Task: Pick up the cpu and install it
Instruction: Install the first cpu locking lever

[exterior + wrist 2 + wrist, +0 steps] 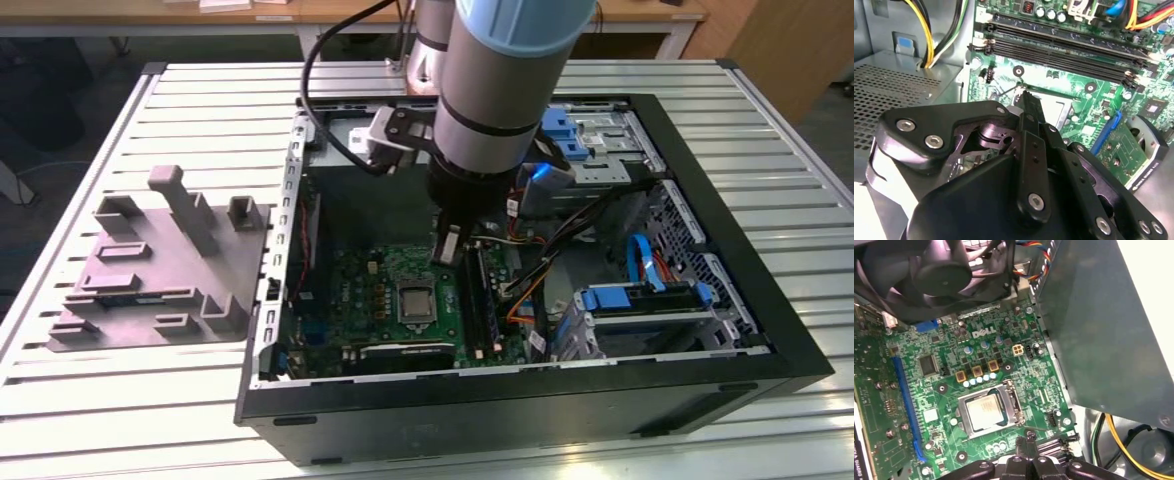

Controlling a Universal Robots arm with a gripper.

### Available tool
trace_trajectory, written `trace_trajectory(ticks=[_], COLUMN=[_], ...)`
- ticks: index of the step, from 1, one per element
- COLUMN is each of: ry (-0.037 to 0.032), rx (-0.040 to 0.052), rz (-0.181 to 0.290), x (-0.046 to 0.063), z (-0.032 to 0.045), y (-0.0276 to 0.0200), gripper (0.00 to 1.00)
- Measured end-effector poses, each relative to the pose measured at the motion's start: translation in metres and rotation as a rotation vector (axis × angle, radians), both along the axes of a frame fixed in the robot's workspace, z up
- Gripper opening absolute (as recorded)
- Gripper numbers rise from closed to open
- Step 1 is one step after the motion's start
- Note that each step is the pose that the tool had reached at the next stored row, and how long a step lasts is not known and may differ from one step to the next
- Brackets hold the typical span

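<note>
Arm: One robot arm (514,90) reached down into the open computer case (534,400), its grey-and-blue body hanging over the middle of the box.

Pincer: A single black pincer (1027,450) hung over the green motherboard (949,390), its two fingers (1030,107) pressed together with nothing between them. In the exterior view the pincer (451,245) sat just above the board, near the socket.

Cpu: One cpu (986,409), silvery-grey and square, lay seated flat in its socket on the board; in the first wrist view the pincer's tips stood just beside the socket's edge. The exterior view showed the cpu (416,299) near the centre of the board.

Socket: One metal frame (1016,405) ringed the chip on the board.

Memory slots: Four long black slots (1064,47) ran side by side across the board in the second wrist view, beyond the fingertips.

Fan: One dark round fan (929,275) hung over the board's far edge in the first wrist view.

Cables: A bundle of yellow, black and white wires (936,35) dropped past the grey perforated metal wall in the second wrist view; orange and yellow leads (521,290) crossed the case in the exterior view.

Drive bays: Blue-clipped brackets (638,297) sat at the exterior view's right inside the case.

Counter: The case rested on a slatted pale metal counter (174,390). One grey moulded fixture (154,265) with upright pegs lay right beside the case, on the exterior view's left.
</note>
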State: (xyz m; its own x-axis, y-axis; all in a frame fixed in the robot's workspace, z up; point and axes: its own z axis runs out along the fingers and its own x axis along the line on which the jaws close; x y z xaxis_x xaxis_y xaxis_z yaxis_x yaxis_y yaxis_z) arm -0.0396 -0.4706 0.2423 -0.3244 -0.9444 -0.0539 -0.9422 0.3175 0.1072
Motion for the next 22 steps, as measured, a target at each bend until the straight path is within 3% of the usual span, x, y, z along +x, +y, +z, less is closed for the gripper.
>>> trace_trajectory(ticks=[11, 22], ry=[0.0001, 0.0], rx=[-0.0002, -0.0001], rz=[0.0, 0.0], x=[0.011, 0.013], z=[-0.0003, -0.0019], y=[0.0159, 0.0273], gripper=[0.11, 0.11])
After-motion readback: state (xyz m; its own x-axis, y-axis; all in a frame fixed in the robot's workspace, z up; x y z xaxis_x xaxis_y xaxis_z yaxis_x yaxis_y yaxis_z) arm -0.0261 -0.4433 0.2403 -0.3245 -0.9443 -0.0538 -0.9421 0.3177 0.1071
